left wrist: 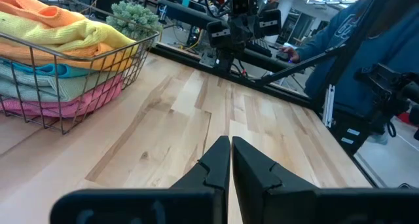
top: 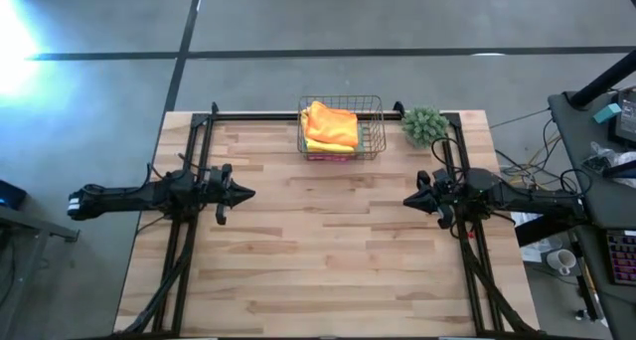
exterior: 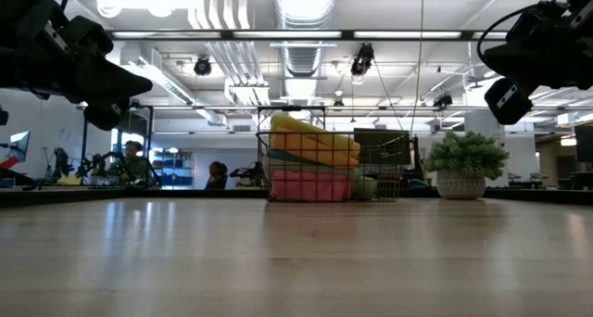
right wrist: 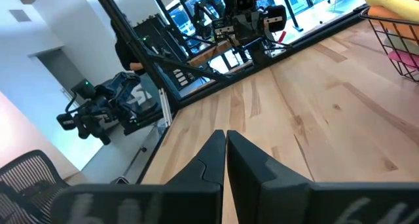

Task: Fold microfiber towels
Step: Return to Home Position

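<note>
left pincer (left wrist: 230,143), right pincer (right wrist: 224,136) closed, empty; towels (top: 333,124) stacked in basket (top: 377,121), lower ones half hidden

No legible txt or nos.

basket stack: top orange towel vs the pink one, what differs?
The orange towel lies on top of the stack, bulging above the wire basket rim; the pink towel sits at the bottom, behind the wire wall. Orange looks rumpled, pink pressed flat. Both are folded, inside the basket. The left gripper and right gripper wait shut, apart from it.
</note>
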